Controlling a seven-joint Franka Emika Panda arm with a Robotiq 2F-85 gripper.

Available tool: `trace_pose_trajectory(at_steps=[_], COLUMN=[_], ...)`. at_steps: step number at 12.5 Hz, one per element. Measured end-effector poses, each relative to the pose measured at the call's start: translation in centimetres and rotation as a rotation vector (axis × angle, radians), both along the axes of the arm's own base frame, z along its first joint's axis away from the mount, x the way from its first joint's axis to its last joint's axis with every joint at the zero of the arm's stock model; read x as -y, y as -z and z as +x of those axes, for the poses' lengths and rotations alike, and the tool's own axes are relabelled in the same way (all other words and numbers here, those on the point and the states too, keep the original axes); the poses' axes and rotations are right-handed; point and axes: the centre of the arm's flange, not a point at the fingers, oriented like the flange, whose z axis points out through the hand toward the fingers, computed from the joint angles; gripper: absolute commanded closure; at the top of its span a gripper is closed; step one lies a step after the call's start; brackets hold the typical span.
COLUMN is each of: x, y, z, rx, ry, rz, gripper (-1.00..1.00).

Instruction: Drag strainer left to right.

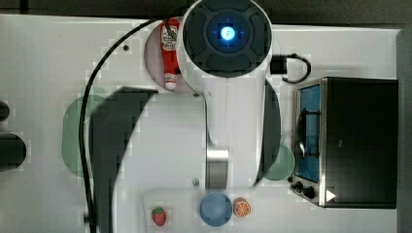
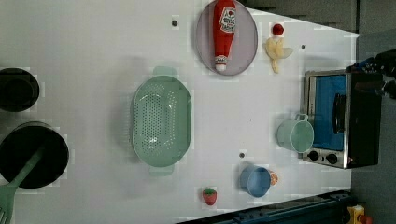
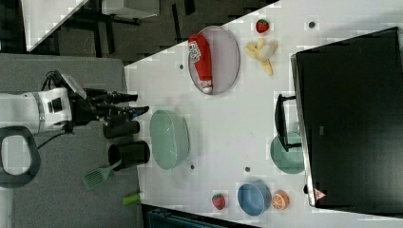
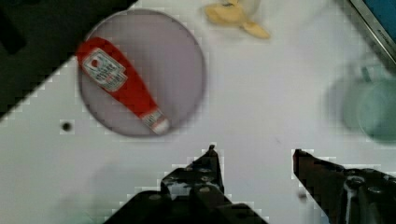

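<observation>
The strainer [image 2: 162, 122] is a pale mint-green oval colander with small holes and tab handles, resting on the white table in the left view's middle-left. It also appears in the right view [image 3: 169, 139], and a part of it shows beside the arm in the top view [image 1: 73, 131]. My gripper [image 3: 138, 104] hovers high above the table, well away from the strainer. Its fingers are apart with nothing between them. The wrist view has the two dark fingertips [image 4: 212, 161] of the gripper [image 4: 254, 156] spread over bare table.
A grey plate [image 2: 247, 51] carries a ketchup bottle [image 2: 224, 28]. A mint mug [image 2: 295, 135] stands by the toaster oven [image 2: 341, 116]. A blue bowl [image 2: 256, 181], an orange slice, a strawberry [image 2: 209, 196] and a banana [image 2: 278, 49] lie about. Black pots [image 2: 32, 154] sit at the left view's left.
</observation>
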Motion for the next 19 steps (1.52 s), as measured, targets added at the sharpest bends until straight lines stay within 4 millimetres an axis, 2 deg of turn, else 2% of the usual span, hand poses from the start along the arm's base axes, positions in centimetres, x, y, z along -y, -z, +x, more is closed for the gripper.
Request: trace_pose_trajectory(at_steps=[1, 2, 3, 4, 5, 7, 8, 10, 11, 13, 17, 19], x=[0.7, 1.8, 3.1, 4.4, 5.2, 4.8, 4.0, 0.7, -2.1, -8.7, -20.9, -26.4], y=[0.8, 0.4, -0.7, -2.9, -5.6, -9.6, -10.6, -10.8, -9.6, -4.8, 7.1, 11.6], z=[-4.4, -8.9, -12.2, -14.5, -15.9, -17.5, -17.5, -15.6, -14.2, -12.0, -10.6, -10.9], rx=[-0.100, -0.177, -0.181, -0.140, -0.065, 0.061, 0.089, 0.120, 0.109, 0.046, -0.072, -0.080], ry=[0.038, 0.069, 0.100, 0.131, 0.148, 0.147, 0.140, 0.107, 0.085, 0.064, 0.100, 0.169], rz=[0.000, 0.007, 0.021, 0.010, -0.012, -0.014, -0.024, -0.029, -0.042, -0.099, -0.142, -0.116], gripper=[-0.46, -0.67, -0.89, -1.00, -1.00, -1.00, -1.00, -1.00, -1.00, -1.00, -1.00, -1.00])
